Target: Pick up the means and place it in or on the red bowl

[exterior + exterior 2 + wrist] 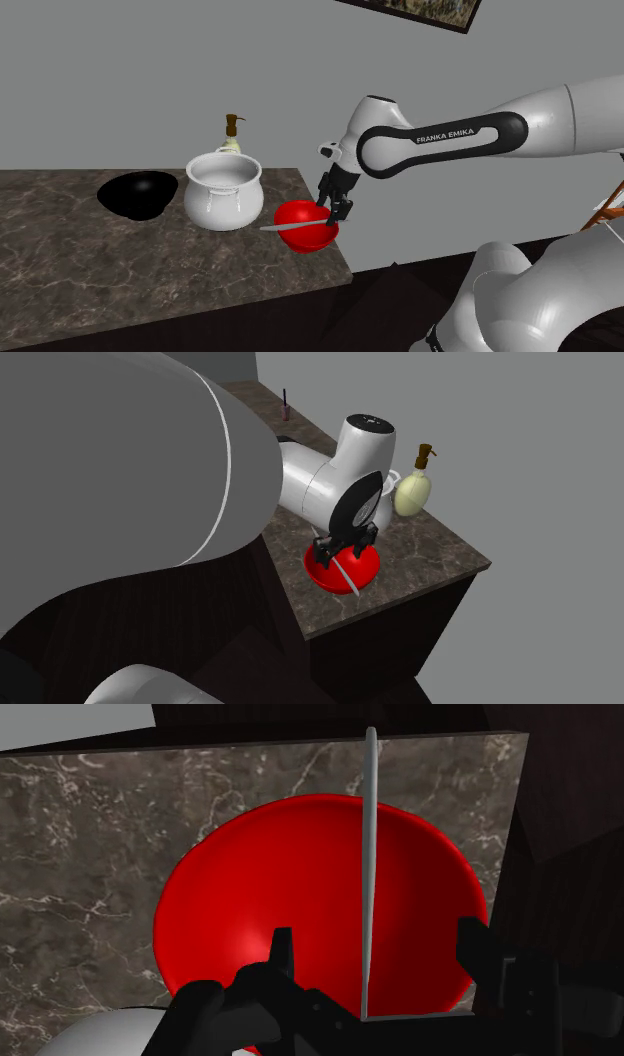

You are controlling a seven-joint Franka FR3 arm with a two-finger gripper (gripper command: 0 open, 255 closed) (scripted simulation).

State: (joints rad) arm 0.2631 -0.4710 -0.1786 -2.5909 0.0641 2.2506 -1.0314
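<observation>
Spread tool (pixel 378 942) above red bowl (pixel 260 884), grey utensil (pixel 368 854) seemingly across it, pot (pixel 222 207) beside

Dark marbled counter (pixel 100 265) against a plain grey wall (pixel 150 70).

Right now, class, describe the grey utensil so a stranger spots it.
On the marbled counter, find the red bowl nearest the arm. The grey utensil spans it: thin and straight, unlike the round white pot and black bowl.

Blk bowl (pixel 138 195), white pot (pixel 224 190), soap dispenser (pixel 232 135), marble counter (pixel 100 260)
</observation>
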